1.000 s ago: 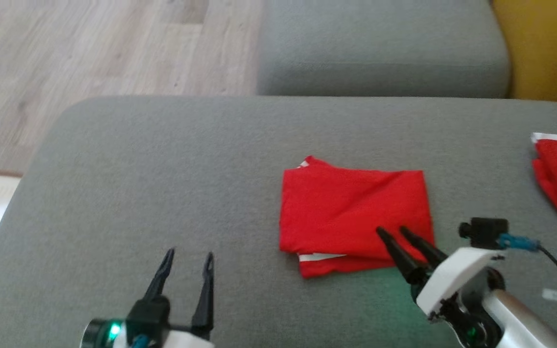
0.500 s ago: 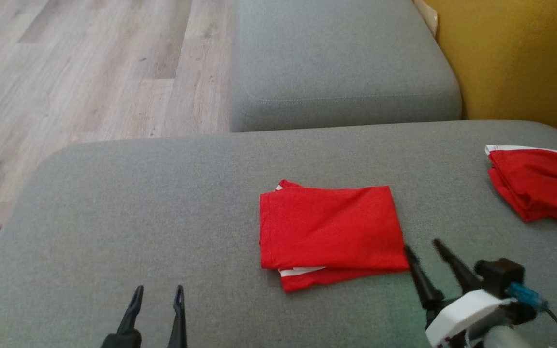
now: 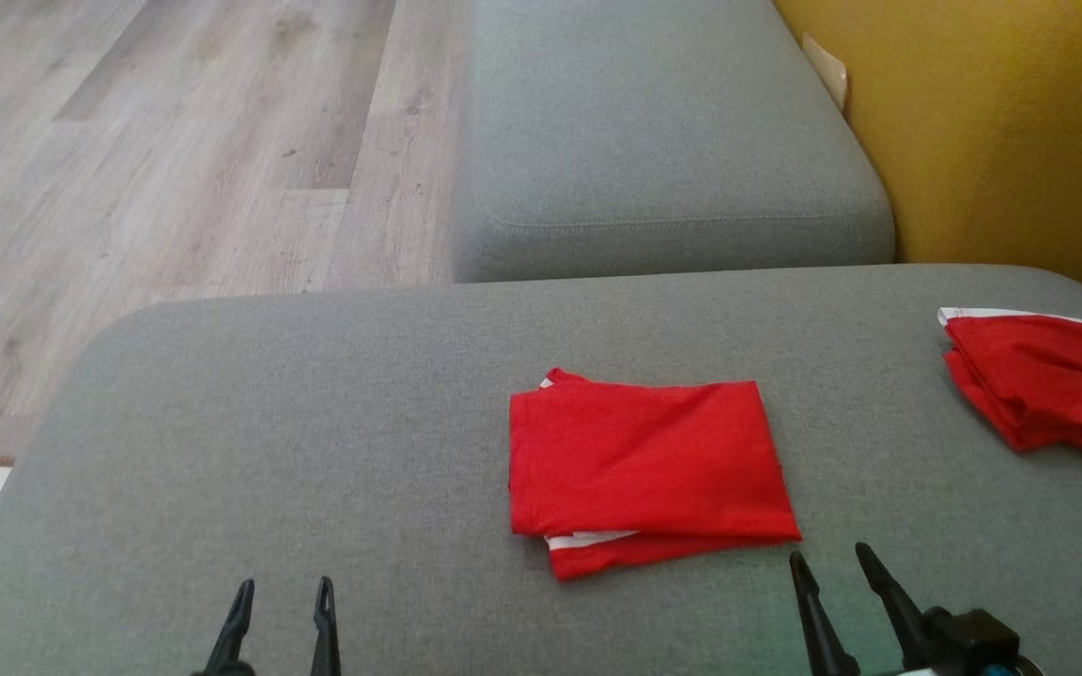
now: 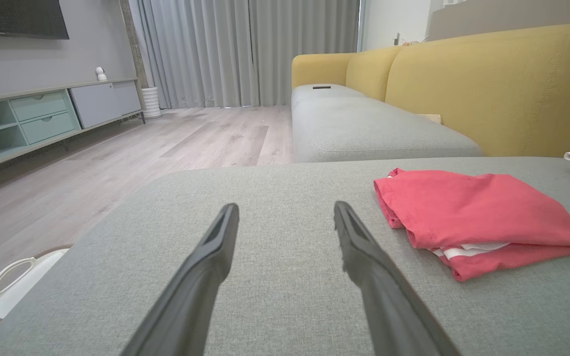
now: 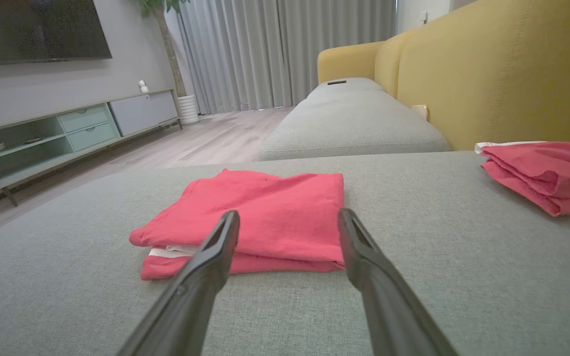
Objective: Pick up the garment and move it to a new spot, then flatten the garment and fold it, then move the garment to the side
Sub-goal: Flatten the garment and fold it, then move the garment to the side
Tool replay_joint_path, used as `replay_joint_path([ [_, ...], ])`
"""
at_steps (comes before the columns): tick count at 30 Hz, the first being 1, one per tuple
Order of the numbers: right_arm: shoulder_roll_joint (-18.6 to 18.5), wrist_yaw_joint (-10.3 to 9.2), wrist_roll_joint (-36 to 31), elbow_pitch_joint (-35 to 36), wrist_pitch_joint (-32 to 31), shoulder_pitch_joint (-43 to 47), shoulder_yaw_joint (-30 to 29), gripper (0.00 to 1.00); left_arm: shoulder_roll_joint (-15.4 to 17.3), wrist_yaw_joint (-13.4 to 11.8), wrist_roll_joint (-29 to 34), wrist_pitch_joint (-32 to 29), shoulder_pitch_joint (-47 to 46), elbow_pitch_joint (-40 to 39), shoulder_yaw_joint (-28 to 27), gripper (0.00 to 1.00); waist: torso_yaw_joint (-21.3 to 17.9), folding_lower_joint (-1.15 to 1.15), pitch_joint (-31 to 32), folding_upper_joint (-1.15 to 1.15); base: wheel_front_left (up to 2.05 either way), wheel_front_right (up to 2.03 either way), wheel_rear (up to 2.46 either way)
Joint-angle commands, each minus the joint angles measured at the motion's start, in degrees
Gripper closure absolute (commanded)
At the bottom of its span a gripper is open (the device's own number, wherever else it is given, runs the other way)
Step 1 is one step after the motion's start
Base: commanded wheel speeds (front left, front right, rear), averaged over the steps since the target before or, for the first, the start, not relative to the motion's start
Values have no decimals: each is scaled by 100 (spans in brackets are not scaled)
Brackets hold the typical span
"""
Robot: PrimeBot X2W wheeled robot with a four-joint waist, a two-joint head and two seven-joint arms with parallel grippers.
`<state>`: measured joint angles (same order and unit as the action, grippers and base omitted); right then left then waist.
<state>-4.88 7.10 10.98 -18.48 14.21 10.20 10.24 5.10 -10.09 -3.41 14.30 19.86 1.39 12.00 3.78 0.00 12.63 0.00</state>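
Folded red cloth garment with white trim (image 3: 649,465), right of centre on the grey fabric sofa cushion (image 3: 316,422), towards its front edge; soft, light and likely to unfold, so best pinched through all layers at the near edge. Jaws of left gripper (image 3: 284,584) and right gripper (image 3: 828,552) released, empty; second red garment (image 3: 1039,380) at the right edge

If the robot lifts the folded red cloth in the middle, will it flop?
Probably: the folded red garment is thin, creased cloth, so its layers would likely sag open. It looks light. Pushed across the woven grey cushion, it might bunch rather than slide.
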Motion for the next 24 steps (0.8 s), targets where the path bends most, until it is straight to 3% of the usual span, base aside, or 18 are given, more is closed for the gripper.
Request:
replay_joint_path([
  [1, 11, 39, -83, 210, 78, -234, 56, 0, -78, -1, 60, 70, -238, -188, -221, 0, -8, 0, 9, 0, 0, 0, 0],
  [24, 113, 39, -207, 181, 78, -144, 31, 0, -146, 97, 211, 70, -241, -92, -126, 0, 38, 0, -3, 0, 0, 0, 0],
])
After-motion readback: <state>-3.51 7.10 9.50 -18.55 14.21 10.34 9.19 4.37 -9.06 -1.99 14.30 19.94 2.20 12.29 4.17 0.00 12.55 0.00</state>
